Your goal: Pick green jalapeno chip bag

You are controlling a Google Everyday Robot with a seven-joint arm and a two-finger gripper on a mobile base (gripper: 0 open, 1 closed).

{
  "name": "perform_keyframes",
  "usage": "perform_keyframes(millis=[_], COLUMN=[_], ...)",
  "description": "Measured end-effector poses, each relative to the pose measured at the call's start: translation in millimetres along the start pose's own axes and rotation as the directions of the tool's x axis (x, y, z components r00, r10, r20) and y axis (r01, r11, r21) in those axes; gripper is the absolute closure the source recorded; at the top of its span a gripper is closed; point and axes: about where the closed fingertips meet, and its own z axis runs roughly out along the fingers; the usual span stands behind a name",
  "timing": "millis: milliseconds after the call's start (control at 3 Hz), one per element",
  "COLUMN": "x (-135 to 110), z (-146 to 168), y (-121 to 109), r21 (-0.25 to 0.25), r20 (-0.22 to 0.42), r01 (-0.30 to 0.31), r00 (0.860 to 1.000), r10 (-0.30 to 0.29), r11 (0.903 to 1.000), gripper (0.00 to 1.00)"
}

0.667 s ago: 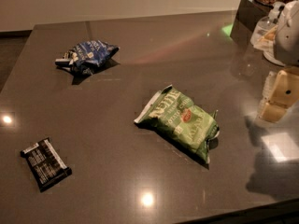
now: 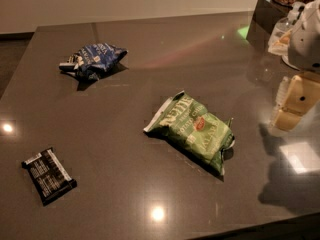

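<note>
- Green and crinkly, the green bag (image 2: 192,131) lies flat just right of the frame's centre on the table (image 2: 165,39). Its puffed face is up and one sealed end points toward the upper left.
- It lies alone, well apart from the blue bag (image 2: 95,60) at upper left and the bar (image 2: 48,175) at lower left. I judge a reach from above would disturb neither.
- My gripper (image 2: 292,104) hangs at the right edge of the frame, above the table and off to the right of the green bag, not touching it. I judge this to be a pose ahead of the approach, with the pick not yet begun.
- Whether my gripper is open or closed, I cannot tell; it holds nothing that I can see.
- Against the earlier frame, almost nothing differs. The green bag, blue bag and bar lie where they did, and my gripper sits at about the same spot on the right edge.
</note>
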Motion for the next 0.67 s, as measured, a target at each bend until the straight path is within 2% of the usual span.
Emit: perform_keyframes(millis=[667], x=[-32.7], z=[35.4], y=[6.4], r21=[-0.036], r20=[0.074], r01=[0.012], r00=[0.997], r10=[-0.01], r11=[0.9993], gripper=[0.0])
